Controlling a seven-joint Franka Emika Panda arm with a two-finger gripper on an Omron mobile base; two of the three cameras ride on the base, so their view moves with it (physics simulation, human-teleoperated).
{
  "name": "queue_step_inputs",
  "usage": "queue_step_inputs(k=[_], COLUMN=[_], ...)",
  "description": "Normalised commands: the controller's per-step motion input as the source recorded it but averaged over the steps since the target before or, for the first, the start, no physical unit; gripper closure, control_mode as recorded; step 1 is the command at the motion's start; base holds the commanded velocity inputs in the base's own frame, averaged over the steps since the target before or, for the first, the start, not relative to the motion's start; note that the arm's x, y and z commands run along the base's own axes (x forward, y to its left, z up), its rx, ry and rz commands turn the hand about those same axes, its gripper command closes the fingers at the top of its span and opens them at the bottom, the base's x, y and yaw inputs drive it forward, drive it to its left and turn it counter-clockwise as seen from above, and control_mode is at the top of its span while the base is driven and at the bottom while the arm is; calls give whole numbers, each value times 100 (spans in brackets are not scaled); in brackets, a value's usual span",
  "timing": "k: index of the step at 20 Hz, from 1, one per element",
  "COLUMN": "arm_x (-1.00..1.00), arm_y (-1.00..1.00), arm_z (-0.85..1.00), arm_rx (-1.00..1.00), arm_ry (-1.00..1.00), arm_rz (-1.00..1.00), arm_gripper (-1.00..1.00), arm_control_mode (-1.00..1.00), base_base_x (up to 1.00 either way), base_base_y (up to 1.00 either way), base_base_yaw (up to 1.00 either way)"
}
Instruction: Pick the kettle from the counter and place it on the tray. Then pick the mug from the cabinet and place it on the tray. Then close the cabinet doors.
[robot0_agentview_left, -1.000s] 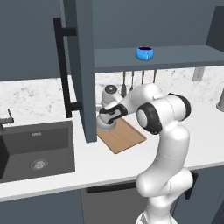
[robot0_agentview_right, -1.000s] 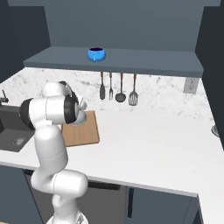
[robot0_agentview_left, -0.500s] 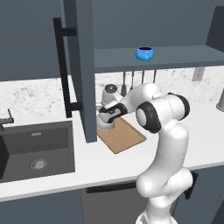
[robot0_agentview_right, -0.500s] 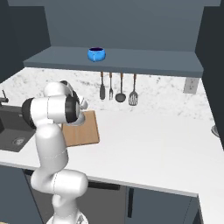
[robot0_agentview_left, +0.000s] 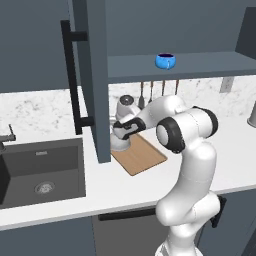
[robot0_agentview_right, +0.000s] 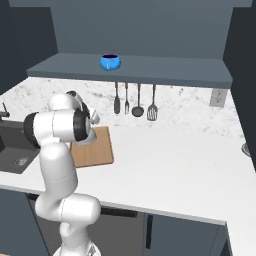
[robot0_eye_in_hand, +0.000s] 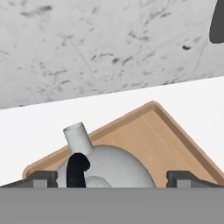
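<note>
Fingertips of the two-finger gripper are sitting wide apart at 6 o'clock in the hand view, one on each side of the small squat silver-grey kettle, not closing on it as far as the frame shows. The kettle's thin black arched handle is standing up between them, nearer the left tip, and its short spout is pointing toward 11 o'clock.

The kettle is resting on the flat light-brown wooden tray, toward the tray's near-left part; the raised rim is running away to 12 and 3 o'clock. In the left base view the kettle is sitting at the tray's 10 o'clock corner, just beside the open dark slate-blue cabinet door with its long black bar handle, and the gripper is hanging directly over it.

The smooth white counter is surrounding the tray, and the white grey-speckled backsplash is rising behind it.

Farther back and higher, the small bright blue mug is standing on the dark slate-blue cabinet shelf, at 1 o'clock from the tray in the right base view. Dark utensils are hanging below the shelf.
</note>
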Motion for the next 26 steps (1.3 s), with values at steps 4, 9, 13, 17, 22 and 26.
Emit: queue_step_inputs(k=[4,9,13,17,22,26], arm_x=[-37,-57,-64,-55,-49,-35], arm_y=[0,-5,-22,-28,-32,-28], arm_z=[24,20,24,32,58,73], arm_rx=[0,1,3,4,7,2], arm_ry=[0,0,-1,0,-1,0], arm_rz=[0,2,11,14,7,0], arm_gripper=[-100,-100,-100,-100,-100,-100], arm_control_mode=[-100,-100,-100,-100,-100,-100], base_base_x=[0,0,0,0,0,0], base_base_y=[0,0,0,0,0,0], base_base_yaw=[0,0,0,0,0,0])
